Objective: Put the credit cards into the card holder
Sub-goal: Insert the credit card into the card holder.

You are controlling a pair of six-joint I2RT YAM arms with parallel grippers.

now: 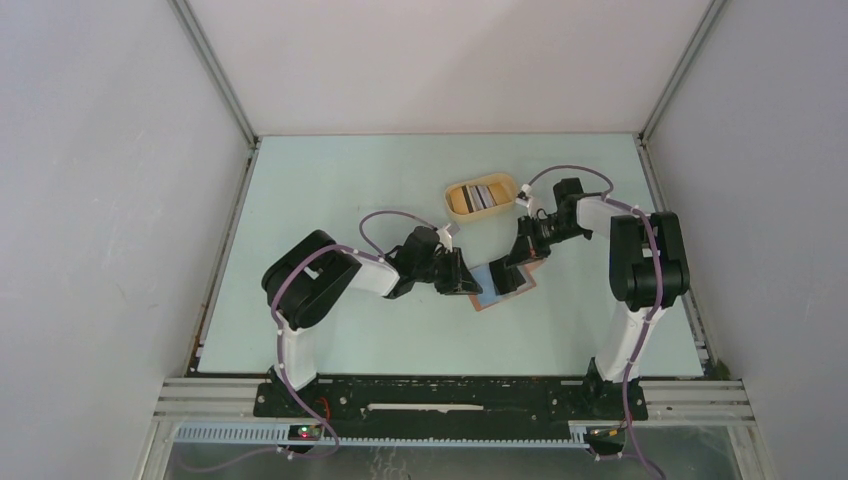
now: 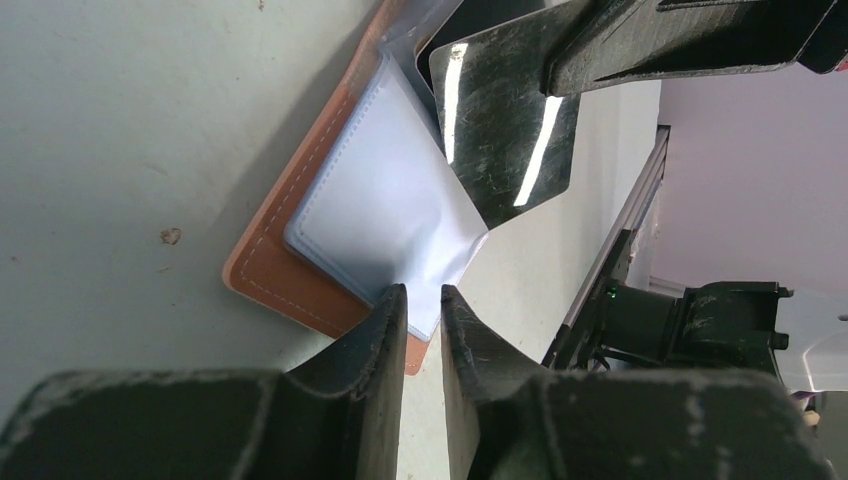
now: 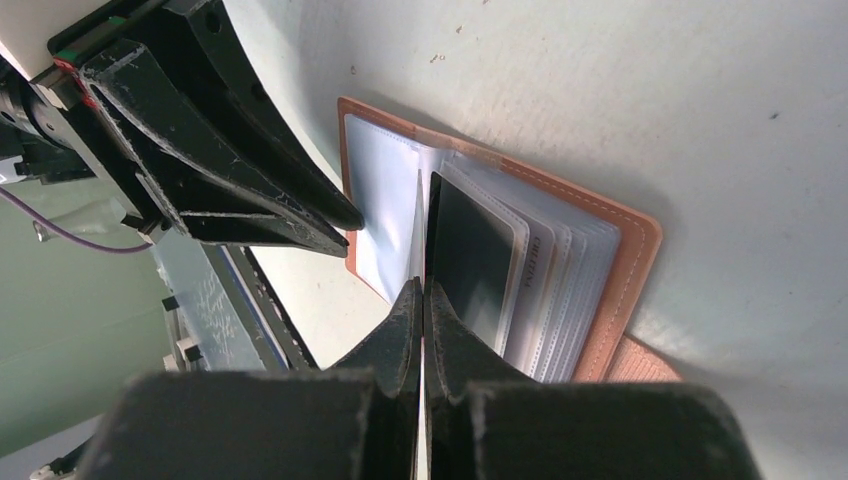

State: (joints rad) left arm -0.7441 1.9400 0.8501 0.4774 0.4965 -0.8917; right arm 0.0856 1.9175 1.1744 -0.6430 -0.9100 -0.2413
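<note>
The holder is laid open at the centre of the table, and its 9 o'clock corner is clamped by the left gripper, whose jaws are narrowly parted around sleeve and cover. A dark card is pinched on edge among the clear sleeves by the tightly closed right gripper. More cards are seen in the tray, at 12 o'clock from the holder.

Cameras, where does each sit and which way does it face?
Top external: above, behind the bases, facing down at the table; left arm and right arm show.
Left wrist: faces along the left tool gripping the card holder.
Right wrist: faces along the right tool pinching a dark card.
Both wrist views share the card holder.
</note>
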